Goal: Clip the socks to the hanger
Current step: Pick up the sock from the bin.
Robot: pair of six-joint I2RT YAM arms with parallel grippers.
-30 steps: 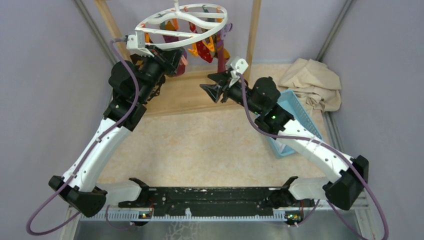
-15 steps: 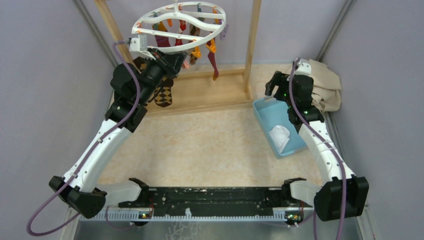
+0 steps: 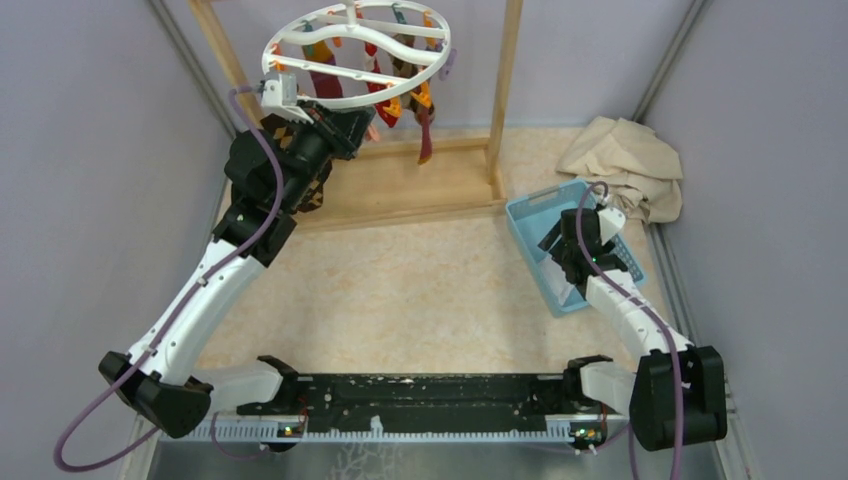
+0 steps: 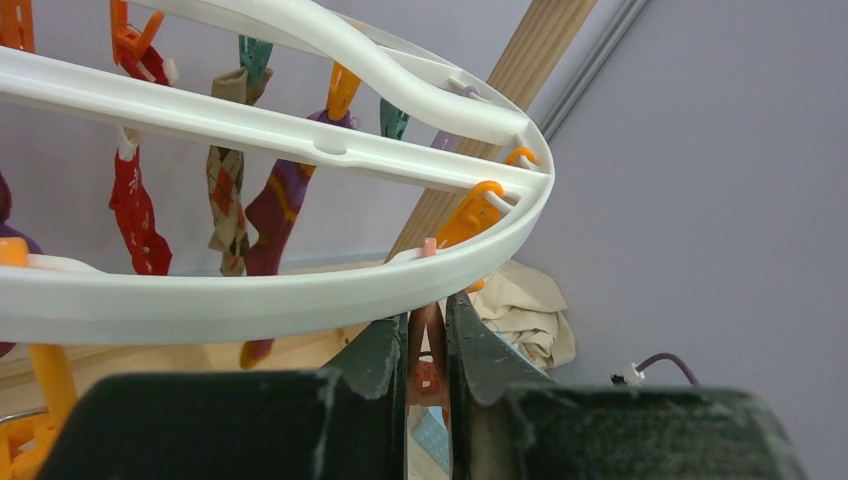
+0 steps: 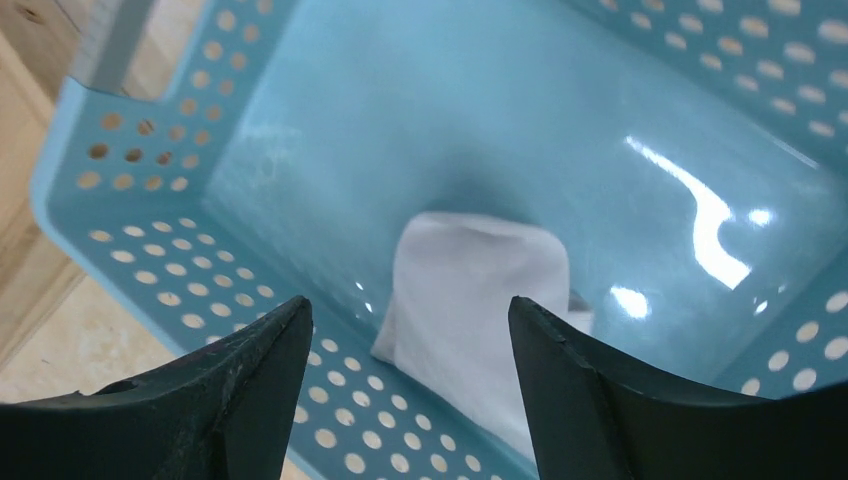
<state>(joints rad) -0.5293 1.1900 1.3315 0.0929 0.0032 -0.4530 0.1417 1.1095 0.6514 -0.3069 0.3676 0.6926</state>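
- At far left, the left gripper [image 4: 427,330] is seen closed on a pale orange peg [image 4: 428,372] that hangs just under the rim of the hanger [image 4: 250,300]. If the squeeze is eased too soon, the peg is likely to snap shut with no sock in it.
- The hanger is held up by its top hook on the wooden frame [image 3: 505,80]. A sideways tug on the peg could set the ring swinging, and the peg could be pulled from the fingers.
- Under the ring, a red sock [image 4: 135,215], a brown-diamond sock [image 4: 228,200] and a purple sock [image 4: 280,200] are shown already clipped. They could be shaken loose by a hard jolt.
- At right, the right gripper [image 5: 408,305] is poised with its jaws wide apart over a white sock [image 5: 480,290] lying on the floor of the blue basket [image 5: 150,250]. If only a thin fold is pinched, the sock may slide out on the way across. If the descent goes too deep, the basket itself could be shoved or lifted.
- At far right, a beige cloth [image 3: 625,160] is piled just beside the basket, close enough to be snagged by a wide swing.
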